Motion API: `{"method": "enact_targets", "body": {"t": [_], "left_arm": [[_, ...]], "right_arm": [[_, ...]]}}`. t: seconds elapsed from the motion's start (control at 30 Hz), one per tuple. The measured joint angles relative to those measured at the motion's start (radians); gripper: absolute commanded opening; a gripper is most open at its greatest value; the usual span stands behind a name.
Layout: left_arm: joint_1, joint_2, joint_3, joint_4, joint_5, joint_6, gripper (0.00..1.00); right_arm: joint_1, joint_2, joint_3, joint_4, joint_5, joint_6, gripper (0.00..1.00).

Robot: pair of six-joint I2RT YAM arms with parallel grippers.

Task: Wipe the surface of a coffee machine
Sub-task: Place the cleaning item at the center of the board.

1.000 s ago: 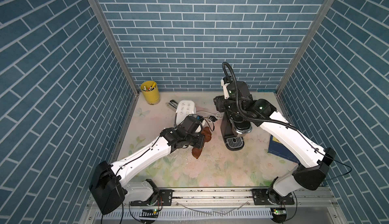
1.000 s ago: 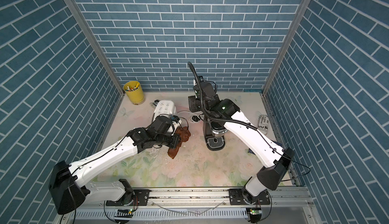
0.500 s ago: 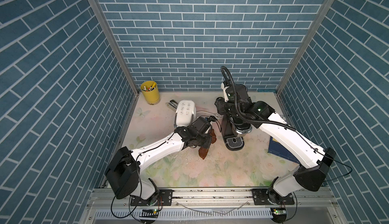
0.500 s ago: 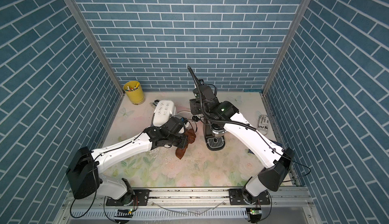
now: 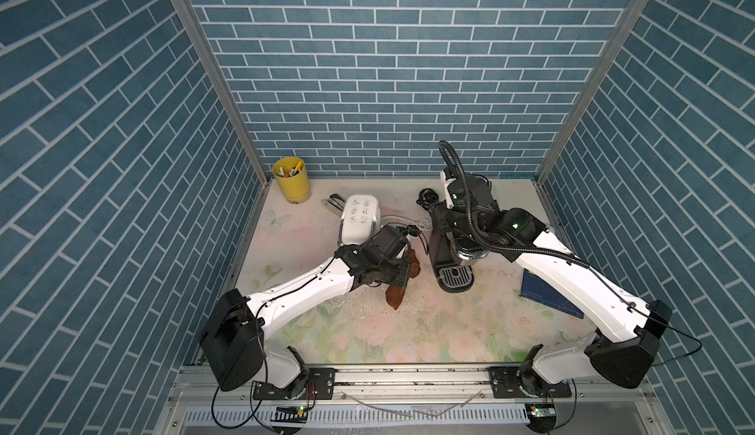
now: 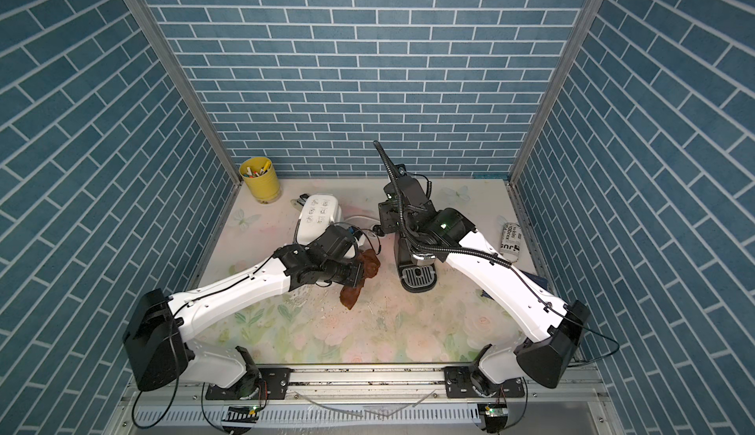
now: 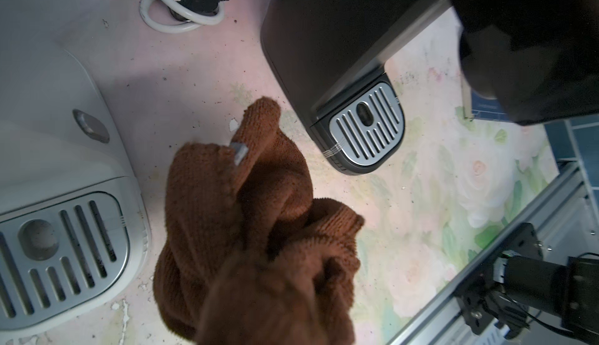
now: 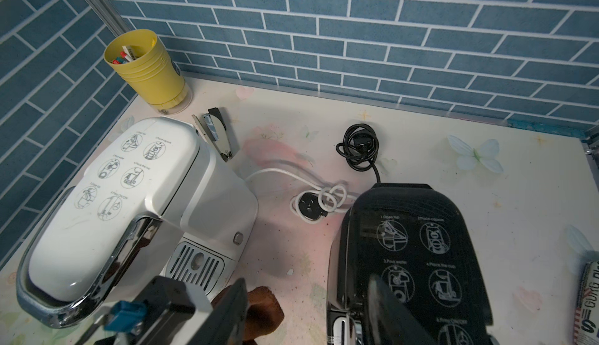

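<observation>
blue brick-patterned walls (image 5: 367, 65) close in a pale floral tabletop (image 5: 429, 331) on three sides. near the middle of it stands the black capsule coffee machine (image 5: 440, 249) with a silver slotted drip tray at its front. a white capsule coffee machine (image 5: 359, 220) of the same shape stands beside it, on the robot's left.

the left gripper (image 5: 402, 275) is clenched on a crumpled brown terry cloth (image 5: 395, 296). the cloth hangs from it over the strip of table between the two machines, in front of the white one. in the left wrist view the cloth (image 7: 233, 204) is near the black machine's drip tray but apart from it, with bare table between them. i cannot tell whether its lower end touches the table.

the right gripper (image 8: 308, 281) is at the top of the black machine with its jaws parted. one finger lies over the printed lid and the other stands clear of the machine's side, so it is not clamped on the machine.

a yellow plastic cup of pens (image 5: 292, 183) sits in the far left corner, and a metal stapler (image 8: 217, 136) lies behind the white machine. a coiled black power cord (image 8: 358, 147) and a knotted white cord (image 8: 324, 197) lie behind and between the machines. a dark blue book (image 5: 539, 294) lies partly under the right arm, and a rolled printed paper (image 6: 510, 241) rests near the right wall.
</observation>
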Motion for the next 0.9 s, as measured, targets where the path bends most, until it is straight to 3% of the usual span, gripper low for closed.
{"method": "enact_targets", "body": {"t": [0.1,0.33,0.37,0.9], "left_arm": [[-0.005,-0.056,0.015,-0.056,0.018,-0.004,0.15],[-0.008,-0.090,0.048,-0.121,0.090,-0.013,0.60],[-0.009,-0.085,0.048,-0.120,0.102,-0.016,0.62],[-0.009,0.043,0.188,-0.196,0.091,0.093,0.60]], "right_arm": [[0.000,-0.020,-0.006,-0.001,0.002,0.000,0.59],[0.000,-0.051,-0.033,-0.003,0.008,0.000,0.59],[0.000,-0.051,-0.034,-0.003,0.007,0.000,0.59],[0.000,-0.056,-0.048,-0.014,0.016,0.000,0.59]]}}
